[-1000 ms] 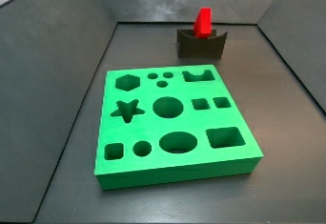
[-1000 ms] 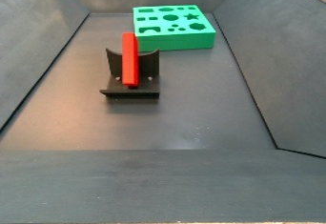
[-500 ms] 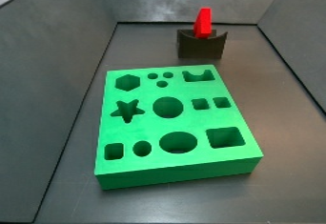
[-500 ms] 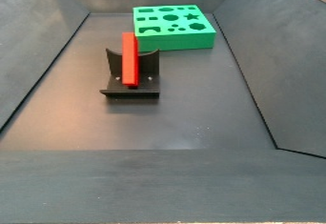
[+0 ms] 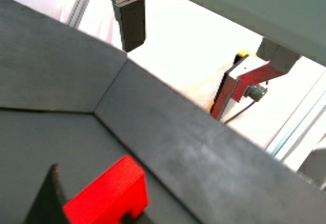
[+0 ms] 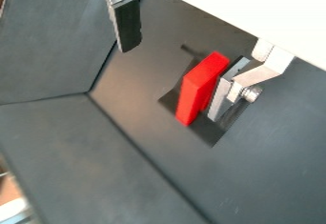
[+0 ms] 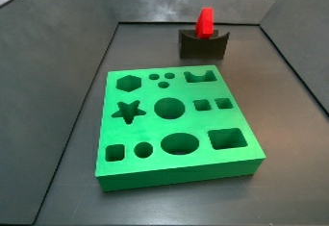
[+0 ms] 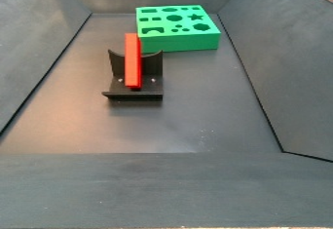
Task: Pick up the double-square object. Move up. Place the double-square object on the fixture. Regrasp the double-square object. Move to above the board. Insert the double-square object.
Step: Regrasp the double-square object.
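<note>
I see a matte dark grey floor (image 8: 196, 116) enclosed by sloping dark walls (image 8: 39, 67). In a wrist view, two wall panels meet the floor at a corner (image 6: 90, 92). In a wrist view, bright white space (image 5: 192, 37) lies beyond the wall's edge.

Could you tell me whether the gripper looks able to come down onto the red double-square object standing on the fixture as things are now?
Probably yes. The double-square object stands upright on the fixture with nothing above or beside it, and the gripper is open and empty.

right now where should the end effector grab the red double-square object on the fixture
Probably the upper end of the double-square object, from above: it stands upright in the fixture, lower end seated, flat faces exposed. The end effector is open, apart from it.
</note>
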Motion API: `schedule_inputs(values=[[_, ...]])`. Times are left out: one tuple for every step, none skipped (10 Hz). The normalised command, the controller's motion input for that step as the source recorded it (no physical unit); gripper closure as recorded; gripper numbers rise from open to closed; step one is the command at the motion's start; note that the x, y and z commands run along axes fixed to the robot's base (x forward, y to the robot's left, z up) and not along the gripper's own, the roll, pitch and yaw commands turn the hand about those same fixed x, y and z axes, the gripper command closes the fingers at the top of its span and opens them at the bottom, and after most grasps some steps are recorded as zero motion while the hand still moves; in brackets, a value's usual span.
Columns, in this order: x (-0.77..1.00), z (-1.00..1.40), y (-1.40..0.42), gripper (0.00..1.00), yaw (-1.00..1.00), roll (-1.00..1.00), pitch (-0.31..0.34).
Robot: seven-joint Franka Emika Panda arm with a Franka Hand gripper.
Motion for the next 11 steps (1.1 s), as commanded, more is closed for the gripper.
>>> schedule_inputs(values=[[0.11,-0.02,-0.04,0.0,0.19,0.34,0.116],[0.1,-0.01,-0.03,0.0,0.19,0.26,0.099],[0.04,-1.0,0.07,0.0,0.28,0.13,0.063],[0.04,-1.0,0.07,0.0,0.28,0.12,0.044],[0.05,-1.0,0.07,0.0,0.24,0.12,-0.01],[0.06,-1.0,0.06,0.0,0.22,0.12,-0.048],[0.08,-1.0,0.05,0.0,0.17,0.1,-0.086],[0.08,-1.0,0.05,0.0,0.14,0.1,-0.102],[0.09,-1.0,0.04,0.0,0.08,0.09,-0.129],[0.1,-1.0,0.04,0.0,0.04,0.07,-0.133],[0.11,-1.0,0.03,0.0,0.01,0.07,-0.123]])
